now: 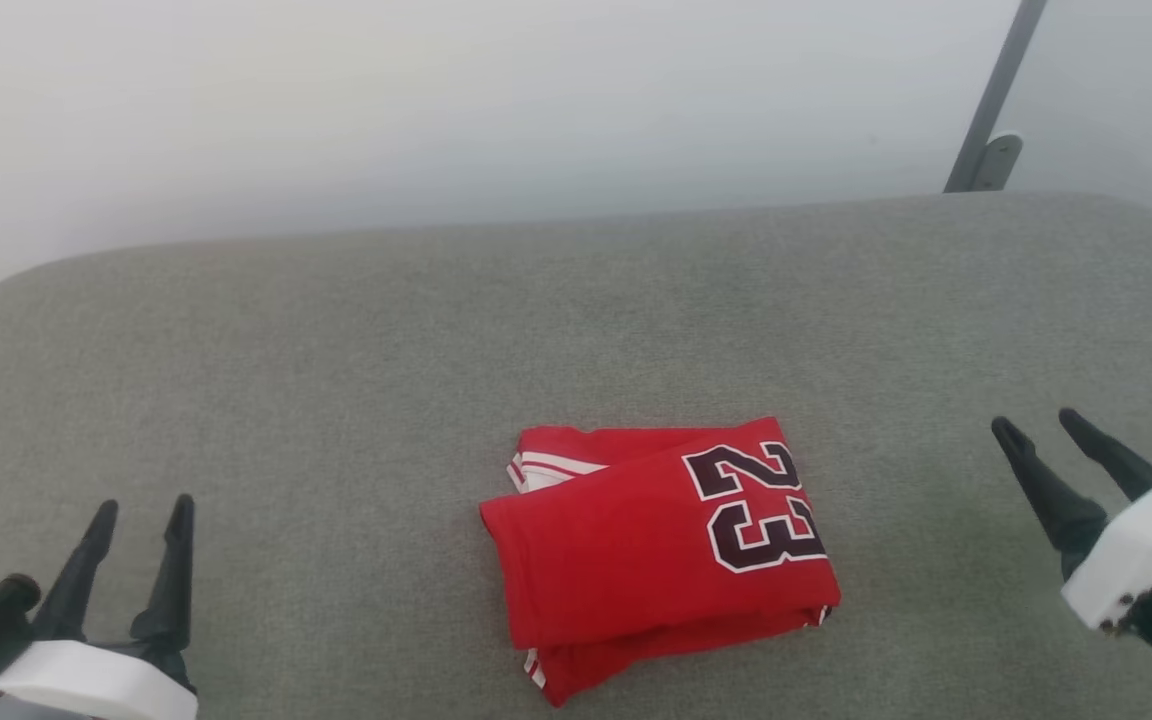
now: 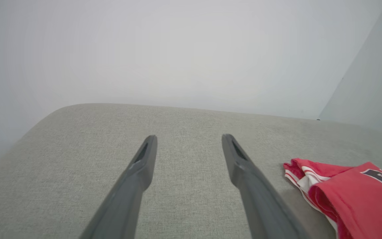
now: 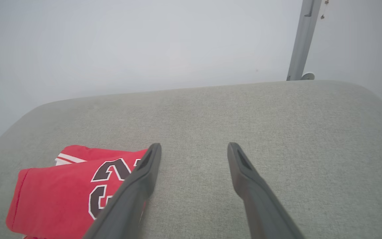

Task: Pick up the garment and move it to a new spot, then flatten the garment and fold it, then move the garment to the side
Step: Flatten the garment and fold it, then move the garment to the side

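The garment (image 1: 656, 555) is a bright-red shirt folded into a compact rectangle, with a dark "23" on top and white striped sleeve edges peeking out at its left side. It lies near the front middle of the grey cushion. My left gripper (image 1: 141, 508) stands open at the lower left, well apart from it, with nothing between its fingers. My right gripper (image 1: 1036, 423) is open at the right, also clear of the cloth. In the left wrist view the garment (image 2: 350, 192) lies right of the open fingers (image 2: 144, 159). In the right wrist view the garment (image 3: 61, 196) lies left of them.
The grey upholstered cushion (image 1: 336, 350) has rounded far corners and a pale wall behind it. A grey metal post (image 1: 991, 100) stands beyond the far right corner.
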You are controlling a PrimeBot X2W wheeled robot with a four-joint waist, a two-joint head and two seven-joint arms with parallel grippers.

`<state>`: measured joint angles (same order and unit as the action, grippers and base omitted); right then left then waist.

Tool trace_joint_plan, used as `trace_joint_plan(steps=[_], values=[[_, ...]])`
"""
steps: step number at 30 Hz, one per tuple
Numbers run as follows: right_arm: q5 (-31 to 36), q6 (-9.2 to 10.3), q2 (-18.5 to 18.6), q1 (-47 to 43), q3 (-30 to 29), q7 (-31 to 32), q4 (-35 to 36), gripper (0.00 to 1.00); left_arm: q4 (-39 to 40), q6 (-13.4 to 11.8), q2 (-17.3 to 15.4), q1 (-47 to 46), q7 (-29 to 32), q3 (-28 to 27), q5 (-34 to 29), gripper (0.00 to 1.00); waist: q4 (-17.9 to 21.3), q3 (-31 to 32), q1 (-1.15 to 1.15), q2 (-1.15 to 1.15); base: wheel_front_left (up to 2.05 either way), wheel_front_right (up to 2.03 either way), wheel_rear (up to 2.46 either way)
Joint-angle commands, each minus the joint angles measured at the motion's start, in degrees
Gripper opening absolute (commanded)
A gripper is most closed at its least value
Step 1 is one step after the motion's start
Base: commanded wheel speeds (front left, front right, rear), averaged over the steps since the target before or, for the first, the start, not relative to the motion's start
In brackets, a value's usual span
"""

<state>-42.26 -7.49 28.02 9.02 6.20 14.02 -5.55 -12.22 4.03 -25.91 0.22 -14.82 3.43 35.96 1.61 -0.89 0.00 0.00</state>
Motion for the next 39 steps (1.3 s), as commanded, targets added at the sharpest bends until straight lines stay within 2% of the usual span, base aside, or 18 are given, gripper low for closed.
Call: trace_joint_plan(steps=[1,11,19,25,32,39], values=[[0.53,0.02,-0.02,-0.95,0.31,-2.1,-0.23,1.0,0.57,-0.14,-0.04,0.73,-0.48,-0.69,-0.1,1.0,0.52,0.54,0.0,0.0,0.0,0.0,0.0],[2.27,0.02,2.2,-3.77,1.37,-17.37,-4.07,1.0,1.81,0.14,0.11,3.7,-0.39,-3.8,-1.09,1.0,0.5,1.63,0.0,0.0,0.0,0.0,0.0],[4.07,0.02,2.31,-5.67,1.53,-23.62,-7.37,1.0,1.97,0.29,0.82,5.74,-0.39,-6.16,-2.45,1.0,-0.14,2.25,0.0,0.0,0.0,0.0,0.0],[4.5,0.02,1.44,-6.69,1.1,-25.18,-8.48,1.0,2.16,0.69,1.78,6.8,-0.4,-7.49,-3.34,1.0,-0.88,2.54,0.0,0.0,0.0,0.0,0.0],[5.42,0.02,0.08,-7.56,-0.04,-24.19,-7.6,1.0,2.26,0.94,2.31,6.54,-0.4,-8.03,-3.66,1.0,-1.42,2.52,0.0,0.0,0.0,0.0,0.0],[4.89,0.02,0.35,-7.12,0.2,-23.83,-7.69,1.0,2.24,1.2,2.7,6.05,-0.4,-7.78,-4.18,1.0,-1.87,2.23,0.0,0.0,0.0,0.0,0.0]])
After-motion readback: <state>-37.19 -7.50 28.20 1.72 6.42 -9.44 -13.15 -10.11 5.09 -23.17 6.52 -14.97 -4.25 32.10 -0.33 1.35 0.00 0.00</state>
